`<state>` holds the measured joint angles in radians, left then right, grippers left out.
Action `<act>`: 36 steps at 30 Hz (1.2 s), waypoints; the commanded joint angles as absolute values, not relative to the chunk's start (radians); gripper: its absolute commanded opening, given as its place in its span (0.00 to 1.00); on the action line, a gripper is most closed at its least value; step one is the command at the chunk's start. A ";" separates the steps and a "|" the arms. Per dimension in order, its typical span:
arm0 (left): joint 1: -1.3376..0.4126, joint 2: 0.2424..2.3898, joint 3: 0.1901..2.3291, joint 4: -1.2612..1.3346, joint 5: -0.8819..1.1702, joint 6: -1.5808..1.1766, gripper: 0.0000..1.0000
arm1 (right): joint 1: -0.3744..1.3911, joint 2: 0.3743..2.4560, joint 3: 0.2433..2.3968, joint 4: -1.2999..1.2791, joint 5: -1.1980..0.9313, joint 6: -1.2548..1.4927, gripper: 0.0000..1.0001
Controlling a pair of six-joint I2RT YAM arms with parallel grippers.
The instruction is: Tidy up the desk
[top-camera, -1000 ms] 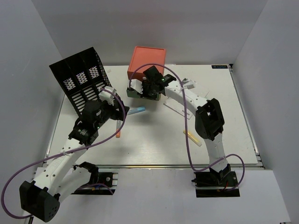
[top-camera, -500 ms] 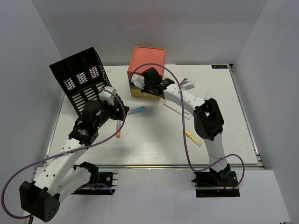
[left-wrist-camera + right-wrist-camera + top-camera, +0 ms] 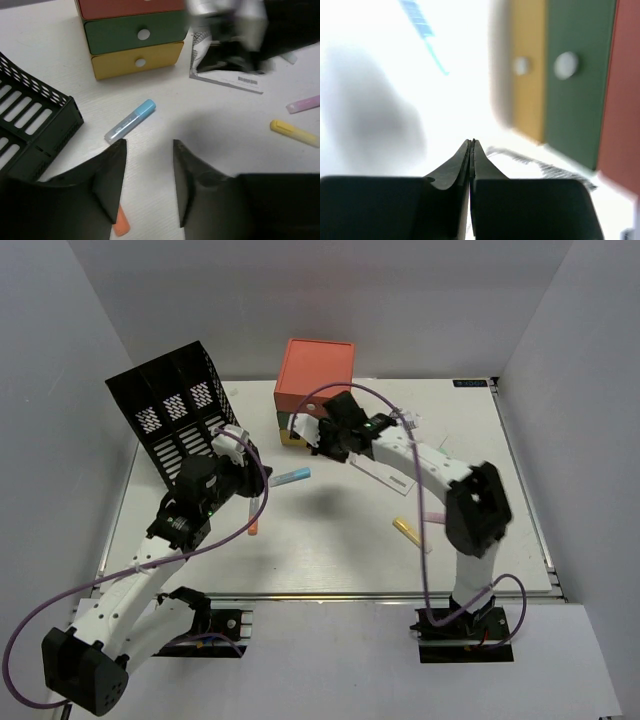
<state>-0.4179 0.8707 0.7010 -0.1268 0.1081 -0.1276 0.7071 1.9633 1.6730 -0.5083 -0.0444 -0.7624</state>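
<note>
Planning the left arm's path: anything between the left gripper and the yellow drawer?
One blue-capped marker lying on the desk, otherwise bare; clearest in the left wrist view.

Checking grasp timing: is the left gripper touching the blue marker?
Apart. The left wrist view shows bare desk between the open left gripper and the blue marker.

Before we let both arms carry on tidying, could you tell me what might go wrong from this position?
1. The left hand hangs open between the blue marker and the orange marker, half hidden under one finger; closing here would meet only air, well above both.
2. The right hand, shut, sits close to the drawer unit and a printed sheet; a sweep could bump the drawers or drag the sheet.
</note>
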 commanded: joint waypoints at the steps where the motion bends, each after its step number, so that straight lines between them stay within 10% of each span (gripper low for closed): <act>1: -0.414 0.867 0.698 -0.097 0.153 -0.130 0.47 | 0.689 1.682 1.538 -0.490 -0.347 -0.686 0.00; 6: -0.414 0.902 0.696 -0.084 0.193 -0.143 0.03 | 0.586 1.400 1.261 -0.197 -0.226 -0.400 0.45; 9: -0.414 0.933 0.692 -0.066 0.221 -0.163 0.00 | 0.458 1.362 1.200 -0.240 -0.215 -0.309 0.00; 17: -0.414 1.121 0.652 0.179 0.311 -0.438 0.00 | 0.022 1.358 1.013 -0.281 -0.773 -0.089 0.00; 19: -0.414 1.220 0.676 0.205 0.302 -0.517 0.19 | -0.042 1.364 0.968 -0.224 -0.907 -0.065 0.04; 22: -0.414 1.357 0.721 0.276 0.276 -0.636 0.53 | -0.084 1.388 0.997 -0.337 -1.124 -0.152 0.38; 26: -0.425 1.538 0.758 0.446 0.220 -0.781 0.62 | -0.114 1.349 0.980 -0.354 -1.221 -0.242 0.49; 28: -0.434 1.606 0.781 0.492 0.192 -0.857 0.63 | -0.126 1.325 0.962 -0.374 -1.226 -0.288 0.48; 32: -0.434 1.738 0.822 0.613 0.098 -0.904 0.62 | -0.136 1.286 0.945 -0.414 -1.220 -0.368 0.10; 36: -0.434 1.821 0.862 0.693 0.037 -0.904 0.58 | -0.141 1.273 0.953 -0.454 -1.221 -0.432 0.04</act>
<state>-0.4294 1.8008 0.8101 0.5533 0.1150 -0.8654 -0.1337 1.2903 0.9512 -0.4046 -1.1770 -0.3481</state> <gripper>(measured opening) 0.591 0.042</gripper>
